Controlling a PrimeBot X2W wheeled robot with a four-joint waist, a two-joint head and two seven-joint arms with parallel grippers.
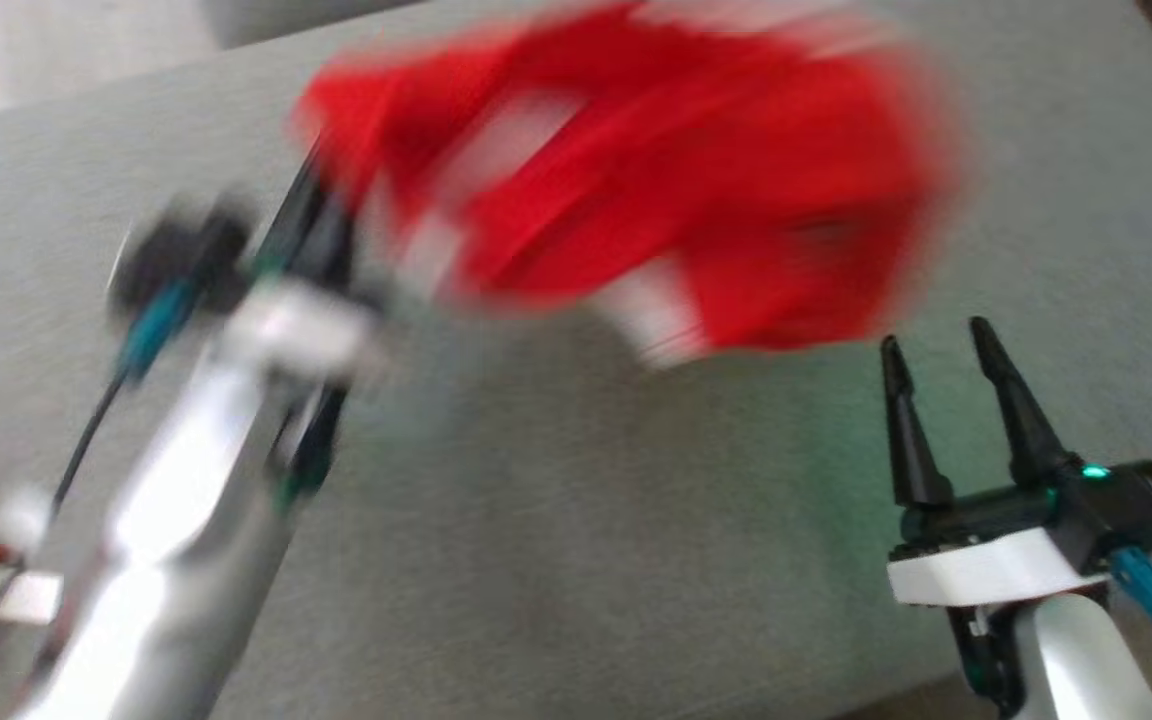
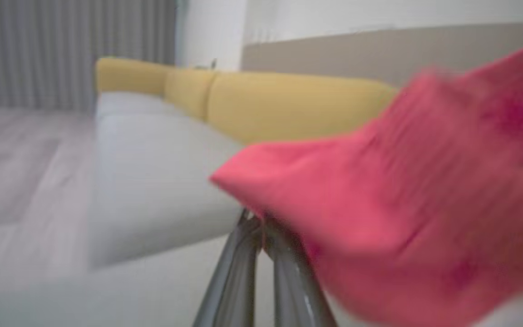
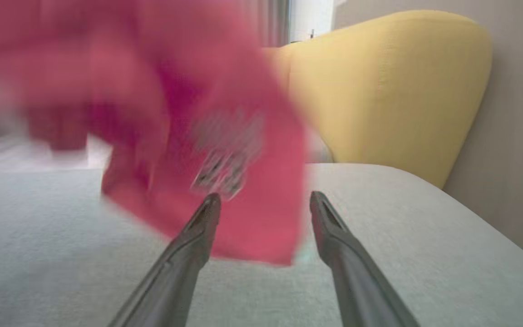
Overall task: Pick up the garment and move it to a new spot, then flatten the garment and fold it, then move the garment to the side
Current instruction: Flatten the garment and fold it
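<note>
One garment (image 1: 636, 180), red with pale markings, occupies the upper centre of the head view, smeared and bunched above the grey sofa seat (image 1: 556, 520). The left arm (image 1: 186, 500) reaches up from the lower left. Its jaws are fully closed and pinch the garment's left edge, as the left wrist view confirms at bottom centre. The right arm (image 1: 1056, 600) stands at the lower right. Its jaws are spread wide and hold nothing, with the cloth hanging just beyond the tips in the right wrist view. You cannot tell whether the lower edge touches the seat. Judge this as step one: pick-up made, placement at a new spot not yet done. For the next move, select a bare stretch of seat, lower the cloth there, and release only once it rests. Expect the single-point grip to leave it crumpled, so plan on the right jaws for flattening
</note>
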